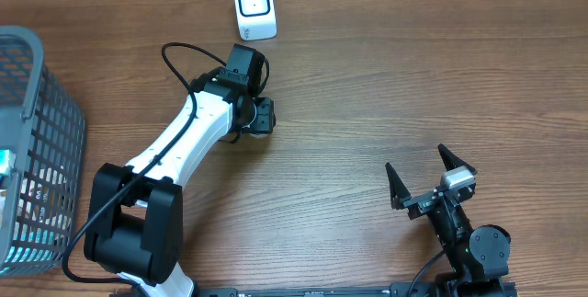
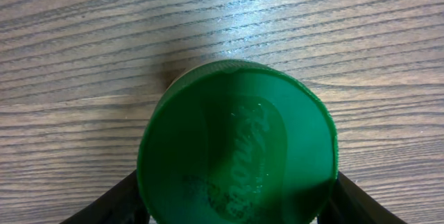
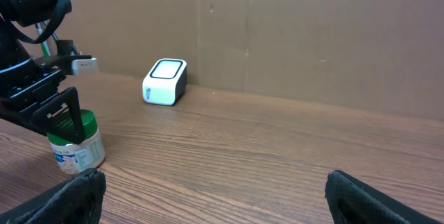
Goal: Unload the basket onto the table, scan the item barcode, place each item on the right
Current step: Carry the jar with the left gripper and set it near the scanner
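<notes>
At 9 o'clock on the brown wooden table [image 1: 386, 67], a grey mesh basket [image 1: 55, 131] is standing, with some packages lying inside it that are too blurred to name.

Moving right, the white left arm is reaching toward 1 o'clock, and the left gripper [image 1: 260, 118] is hanging over a small jar with a green round lid and a pale printed label [image 3: 78, 151]. The jar is standing upright on the table, near the middle, at 6 o'clock from a white box-shaped barcode scanner [image 1: 254, 7] and apart from it. In the left wrist view the two black fingers [image 2: 121, 200] are sitting on both sides of the lid, very close to its edge. I cannot tell whether they are pressing on it or only bracketing it. The scanner window is facing mostly upward.

At 5 o'clock the right gripper [image 1: 418, 164] is waiting, well apart from the jar, with its jaws spread wide and nothing between them.

In my judgement the releasing step is in hand, and the scan itself is not yet done. No barcode is showing in any view. The next move is probably letting go of the jar, leaving it standing on the table, then drawing the arm away. After that the label needs turning until the barcode is facing the window.
</notes>
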Available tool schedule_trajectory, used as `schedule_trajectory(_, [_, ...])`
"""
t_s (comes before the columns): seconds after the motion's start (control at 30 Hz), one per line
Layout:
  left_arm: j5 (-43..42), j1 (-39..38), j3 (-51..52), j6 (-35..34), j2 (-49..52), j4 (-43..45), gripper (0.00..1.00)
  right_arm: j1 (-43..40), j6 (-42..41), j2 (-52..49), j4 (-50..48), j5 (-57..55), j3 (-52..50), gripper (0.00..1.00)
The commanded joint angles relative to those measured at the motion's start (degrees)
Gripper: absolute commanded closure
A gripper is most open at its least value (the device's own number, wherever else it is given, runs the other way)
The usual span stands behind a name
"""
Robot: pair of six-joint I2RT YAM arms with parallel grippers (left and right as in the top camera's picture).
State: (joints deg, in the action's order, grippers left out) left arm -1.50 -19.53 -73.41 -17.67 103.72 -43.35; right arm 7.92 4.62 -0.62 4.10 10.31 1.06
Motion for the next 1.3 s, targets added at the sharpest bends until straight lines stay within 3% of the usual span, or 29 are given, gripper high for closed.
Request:
schedule_trajectory(0.0, [-2.47, -0.44, 0.61, -0.57, 0.13, -0.02, 0.43, -0.13, -0.35, 0.46, -0.28, 0.28, -0.61, 0.0])
schedule_trajectory(0.37, [-7.58, -6.23, 0.61, -0.59, 0.13, 2.86, 0.44, -0.13, -0.35, 0.46, -0.28, 0.28, -0.61, 0.0])
schedule_trajectory(0.77, [-7.1, -8.98, -2.19, -0.2, -0.48, 1.7, 0.33, -0.13, -0.35, 0.46, -0.28, 0.28, -0.61, 0.0])
schedule_trajectory(0.97, [-0.68, -7.67, -19.54, 0.15, -3.26, -15.89, 0.26, -0.13, -0.35, 0.46, -0.28, 0.28, -0.61, 0.0])
schedule_trajectory(1.07, [1.86, -5.11, -31.95, 2.08, -4.31, -26.1, 0.0, -0.13, -0.35, 0.46, -0.28, 0.28, -0.61, 0.0])
schedule_trajectory(1.27, [6.8, 7.21, -56.76, 3.98, -4.52, -43.6, 0.01, -0.13, -0.35, 0.46, -0.28, 0.28, -0.61, 0.0])
